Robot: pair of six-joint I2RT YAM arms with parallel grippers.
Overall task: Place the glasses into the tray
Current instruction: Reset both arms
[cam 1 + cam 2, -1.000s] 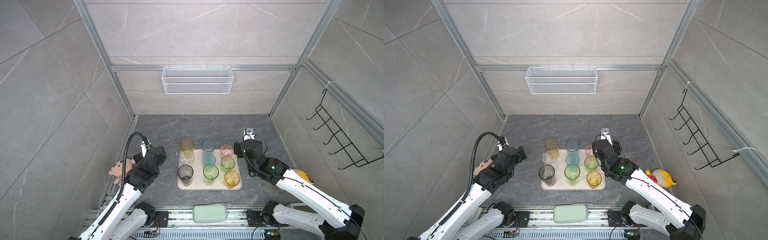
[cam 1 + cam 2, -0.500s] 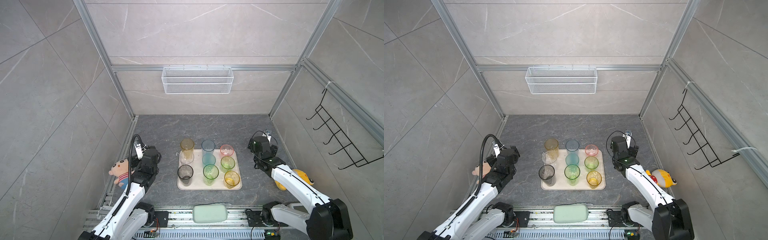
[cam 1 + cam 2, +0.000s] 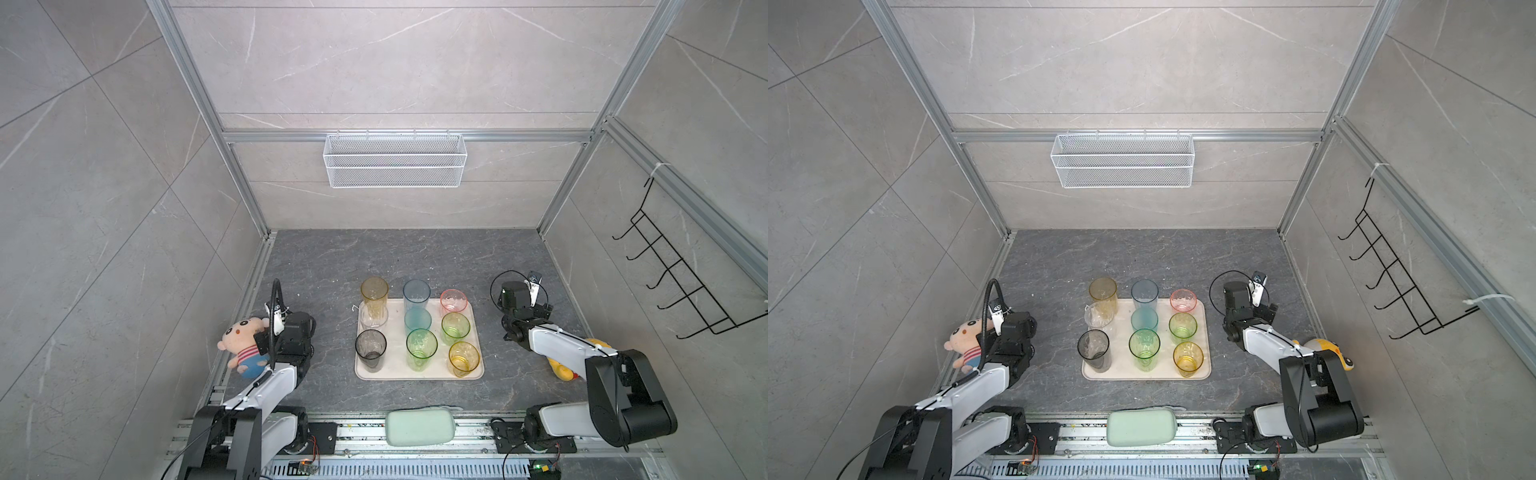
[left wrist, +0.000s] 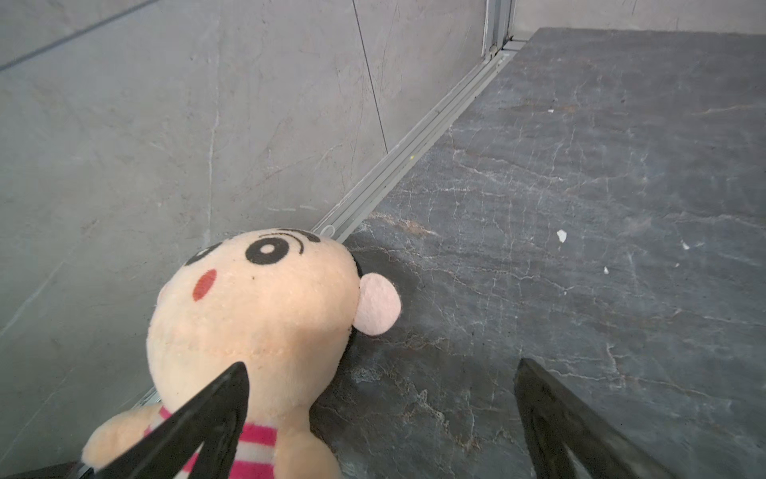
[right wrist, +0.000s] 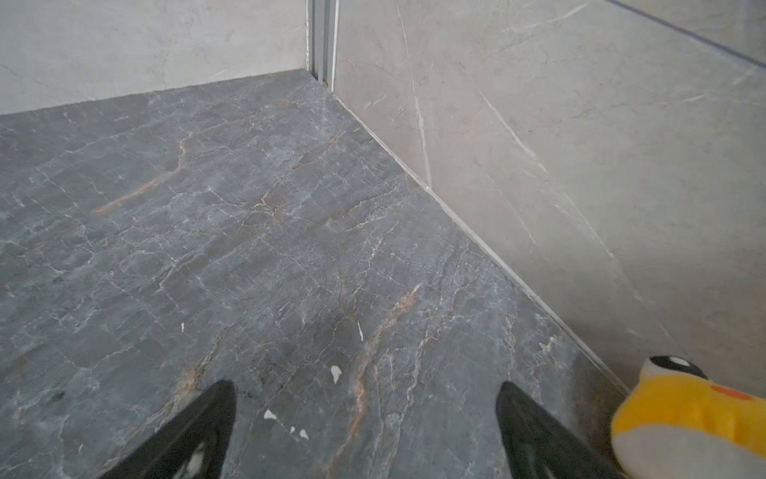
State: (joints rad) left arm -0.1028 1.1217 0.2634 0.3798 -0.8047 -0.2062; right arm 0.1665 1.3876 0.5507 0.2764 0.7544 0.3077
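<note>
Cream tray [image 3: 417, 376] now carries all nine glasses [image 3: 421, 343], upright. Right claw [image 5: 367, 387] has withdrawn from the pink glass [image 3: 454, 300] to bare counter [image 3: 415, 257]; left claw [image 4: 381, 367] likewise (both spread, empty). Task judged complete; no glass remains outside.

A dark grey, veined stone-look tabletop [image 3: 415, 253] is filling the lower middle of both top views. A flat cream-beige rectangular tray [image 3: 397, 371] is lying at its centre. A peach plush doll in a striped shirt [image 3: 241, 338] is lying at its left edge, and a yellow plush duck [image 3: 563, 370] is lying at its right edge. Small white flecks [image 5: 335, 373] are lying scattered on the stone.
</note>
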